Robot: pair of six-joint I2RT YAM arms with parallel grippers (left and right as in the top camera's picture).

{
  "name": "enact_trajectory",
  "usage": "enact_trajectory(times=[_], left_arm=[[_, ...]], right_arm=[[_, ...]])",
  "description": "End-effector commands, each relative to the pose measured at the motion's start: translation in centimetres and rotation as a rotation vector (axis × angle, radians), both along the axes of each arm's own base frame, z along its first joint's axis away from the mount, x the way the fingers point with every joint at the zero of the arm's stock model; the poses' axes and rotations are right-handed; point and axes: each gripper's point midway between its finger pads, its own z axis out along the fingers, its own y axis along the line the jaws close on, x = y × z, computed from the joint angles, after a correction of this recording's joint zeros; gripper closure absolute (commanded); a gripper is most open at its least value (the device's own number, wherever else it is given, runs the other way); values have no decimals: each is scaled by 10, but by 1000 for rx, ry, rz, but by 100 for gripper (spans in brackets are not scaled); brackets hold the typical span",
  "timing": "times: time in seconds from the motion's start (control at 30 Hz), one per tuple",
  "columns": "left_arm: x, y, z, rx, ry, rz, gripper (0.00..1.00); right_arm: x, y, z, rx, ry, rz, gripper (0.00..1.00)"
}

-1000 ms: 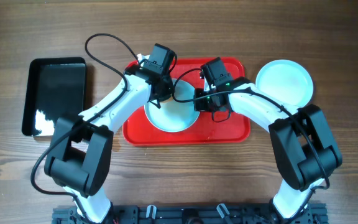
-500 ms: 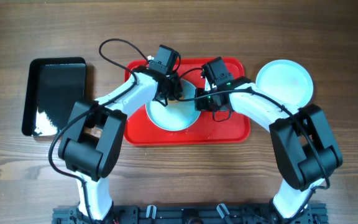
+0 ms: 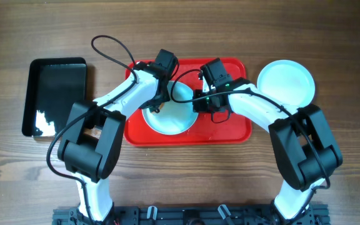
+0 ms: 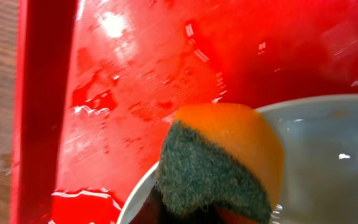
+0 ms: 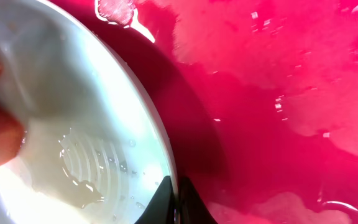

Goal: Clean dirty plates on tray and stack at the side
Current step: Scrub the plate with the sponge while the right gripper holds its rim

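The red tray (image 3: 230,128) lies mid-table with one pale plate (image 3: 174,119) on it. My left gripper (image 3: 158,99) is shut on an orange sponge with a green scouring face (image 4: 219,165), which is pressed on the plate's rim (image 4: 328,155) at its upper left. My right gripper (image 3: 197,103) is shut on the plate's right rim; its dark fingertips (image 5: 191,202) pinch the edge, one inside and one outside. The plate's wet inside (image 5: 73,106) shows pooled water. Another pale plate (image 3: 285,81) rests on the table right of the tray.
A glossy black tray (image 3: 58,94) lies at the far left on the wooden table. The red tray's floor (image 5: 278,93) is wet with film and puddles. A black cable (image 3: 108,47) loops above the left arm.
The left gripper with the sponge has slid back and forth over the plate's upper left part, ending nearer the left rim. The right gripper has kept its hold on the rim.
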Motion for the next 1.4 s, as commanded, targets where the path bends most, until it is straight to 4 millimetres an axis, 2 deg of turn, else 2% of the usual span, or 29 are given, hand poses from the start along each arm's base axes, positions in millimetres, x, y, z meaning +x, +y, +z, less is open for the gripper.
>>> enact_trajectory(times=[0.0,0.2,0.3,0.47,0.7,0.93,1.07,1.23,1.37], left_arm=[[1,46,5,177,-2,54,96],[23,32,60,116,-128,56,96],[22,18,70,39,-140,44,96],[17,-17,57,-161,-77,15,96],[8,-72,20,-397,22,-47,96],[-20,-90,-22,-361,135,-91,96],[-31,-70,-31,-250,174,-78,96],[-39,-12,-26,20,191,-41,96],[-40,37,-12,250,189,-25,96]], right_arm=[[-4,-29,-25,-114,41,-49,96],[-4,-29,-25,-114,41,-49,96],[-4,-29,-25,-114,41,-51,96],[-3,-29,-25,-113,40,-51,96],[-4,-29,-25,-113,42,-52,96],[-4,-29,-25,-114,43,-51,96],[-5,-30,-25,-115,45,-50,96],[-5,-30,-25,-116,45,-51,96],[-5,-30,-25,-116,45,-51,96]])
